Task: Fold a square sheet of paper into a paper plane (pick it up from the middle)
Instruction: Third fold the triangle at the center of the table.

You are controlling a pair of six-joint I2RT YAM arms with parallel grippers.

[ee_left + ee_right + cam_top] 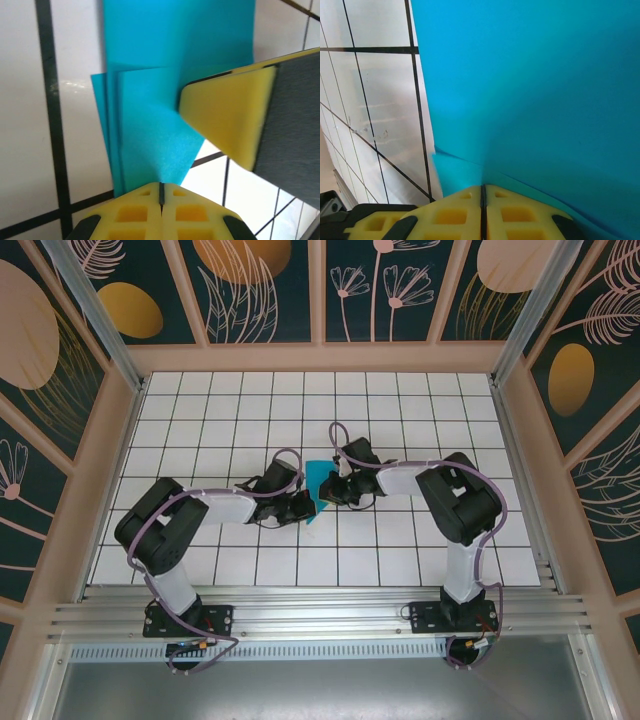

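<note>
The square sheet of paper (320, 488) is a teal, creased shape folded in several layers, held just above the white grid table between my two grippers. My left gripper (303, 502) is shut on its lower pointed end. In the left wrist view the paper (150, 125) narrows into the closed yellow jaws of the left gripper (161, 186). My right gripper (336, 487) is slightly open at the paper's right side, and its yellow fingertip (227, 117) presses the sheet there. In the right wrist view the paper (535, 85) rises from the slightly open right gripper (482, 187).
The white gridded table (220, 410) stretches around the arms, bounded by wooden frame walls (320, 357) at the back and sides. An aluminium rail (320, 615) runs along the near edge by the arm bases.
</note>
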